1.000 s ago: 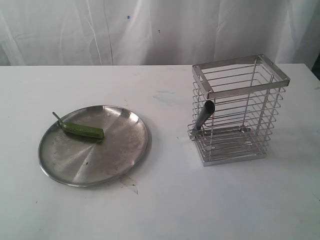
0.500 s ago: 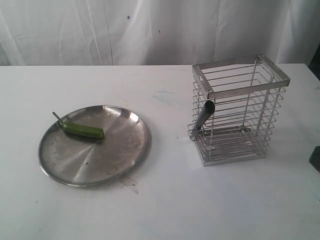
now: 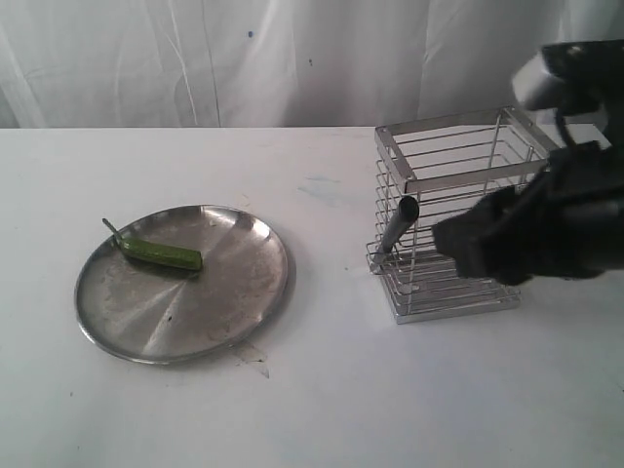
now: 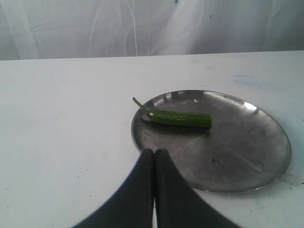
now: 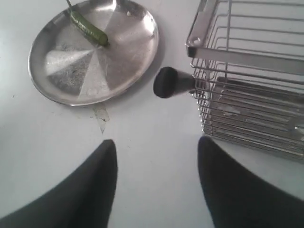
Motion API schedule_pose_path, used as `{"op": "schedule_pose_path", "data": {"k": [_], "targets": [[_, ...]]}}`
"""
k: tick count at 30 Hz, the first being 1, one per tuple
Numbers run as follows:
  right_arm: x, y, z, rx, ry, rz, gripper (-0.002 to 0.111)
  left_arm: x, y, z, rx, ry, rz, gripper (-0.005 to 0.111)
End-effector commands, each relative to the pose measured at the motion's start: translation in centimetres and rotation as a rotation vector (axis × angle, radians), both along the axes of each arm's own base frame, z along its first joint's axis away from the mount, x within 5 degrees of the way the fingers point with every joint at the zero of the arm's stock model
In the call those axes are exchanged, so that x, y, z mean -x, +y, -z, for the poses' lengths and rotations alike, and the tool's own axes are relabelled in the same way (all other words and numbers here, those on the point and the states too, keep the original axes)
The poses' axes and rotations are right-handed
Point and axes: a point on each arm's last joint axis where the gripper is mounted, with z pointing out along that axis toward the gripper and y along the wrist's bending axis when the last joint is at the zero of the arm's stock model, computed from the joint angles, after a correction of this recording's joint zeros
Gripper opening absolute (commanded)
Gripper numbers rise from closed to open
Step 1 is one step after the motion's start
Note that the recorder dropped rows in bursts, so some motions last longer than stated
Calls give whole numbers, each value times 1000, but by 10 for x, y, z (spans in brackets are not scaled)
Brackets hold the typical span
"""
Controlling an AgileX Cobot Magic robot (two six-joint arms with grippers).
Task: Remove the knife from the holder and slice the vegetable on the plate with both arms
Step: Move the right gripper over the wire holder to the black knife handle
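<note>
The holder [image 3: 458, 210] stands upright on the white surface [image 3: 322, 390], and everything else is placed from it. The knife [image 3: 394, 232] leans in the holder's corner on the plate side, its dark handle poking out through the wires and tilted toward the holder's front; the blade is hidden among the bars. The plate lies well apart from the holder, with the vegetable [image 3: 161, 253] on the far part of it, stem pointing away from the holder.

The right arm [image 3: 546, 229] hangs blurred in front of the holder, covering its side away from the plate. In the right wrist view the right fingers [image 5: 97, 190] are spread wide, with bare surface between them; the knife handle [image 5: 168, 82] sits ahead of that gap, near but not touching either finger, and the holder [image 5: 251, 57] stands beside it.

In the left wrist view the left fingers [image 4: 145, 180] are pressed together, their tips well short of the plate's near rim [image 4: 142, 142]; the vegetable [image 4: 180, 118] lies well beyond them, untouched
</note>
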Motion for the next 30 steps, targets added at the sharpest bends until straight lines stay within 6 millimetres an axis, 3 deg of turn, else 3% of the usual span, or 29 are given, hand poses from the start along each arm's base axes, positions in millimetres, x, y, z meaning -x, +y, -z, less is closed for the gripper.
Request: {"op": "schedule_pose_path", "data": {"k": [1, 7, 16, 30], "targets": [[-30, 18, 1, -16, 65, -15, 55, 0, -1, 1, 9, -3, 7, 0], [-58, 30, 6, 7, 97, -15, 55, 0, -1, 1, 9, -3, 7, 0], [-81, 39, 23, 43, 136, -9, 55, 0, -1, 1, 9, -3, 7, 0], [-91, 43, 34, 55, 159, -1, 47, 0, -1, 1, 9, -3, 7, 0]]}}
